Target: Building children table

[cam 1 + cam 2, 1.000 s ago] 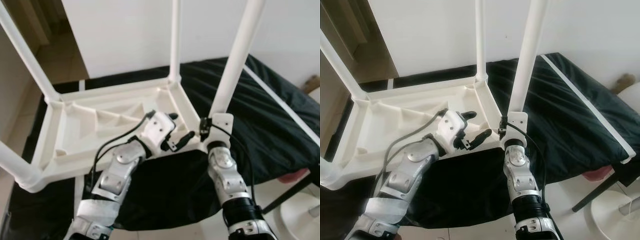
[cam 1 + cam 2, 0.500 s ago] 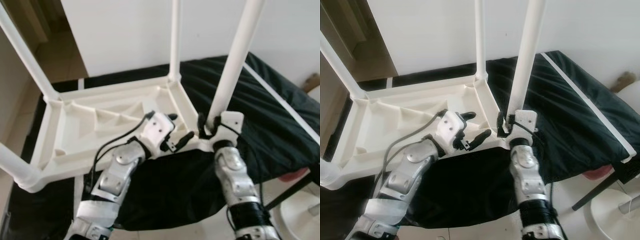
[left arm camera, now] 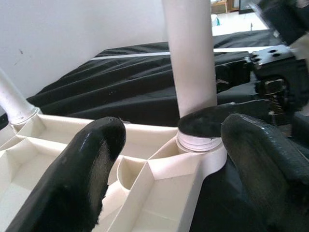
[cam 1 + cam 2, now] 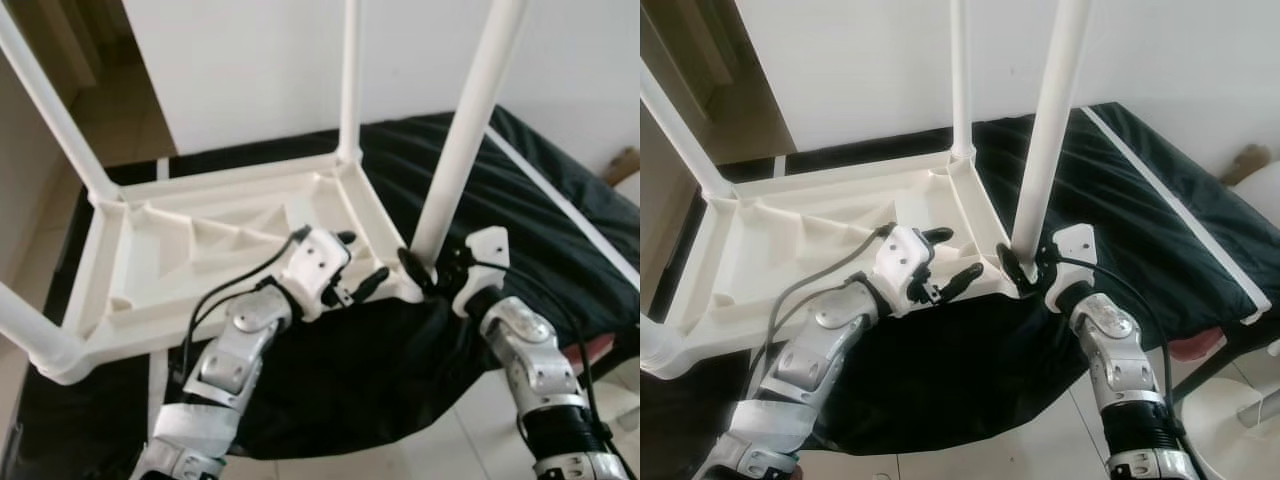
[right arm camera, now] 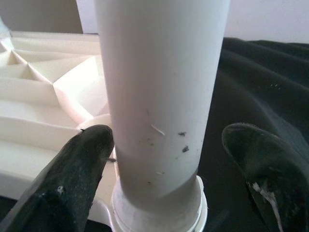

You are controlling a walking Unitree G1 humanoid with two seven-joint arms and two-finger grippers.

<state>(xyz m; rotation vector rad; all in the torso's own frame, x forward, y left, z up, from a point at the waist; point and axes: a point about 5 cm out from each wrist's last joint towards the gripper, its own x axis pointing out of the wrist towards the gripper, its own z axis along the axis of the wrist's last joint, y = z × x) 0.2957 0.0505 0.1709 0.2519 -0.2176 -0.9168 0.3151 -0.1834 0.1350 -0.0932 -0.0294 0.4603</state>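
Right hand (image 4: 1025,268): spread wide, one finger on each side of the near-right leg (image 4: 1045,130) base, not clamped.
Left hand (image 4: 950,258): open, over the tabletop's near rim beside that leg socket.
Children table (image 4: 200,250): upside down on a black-covered table (image 4: 540,220); underside ribs face up.
Legs: four, long axes roughly vertical, pointing up.
Cut off: leg tops leave the frame.
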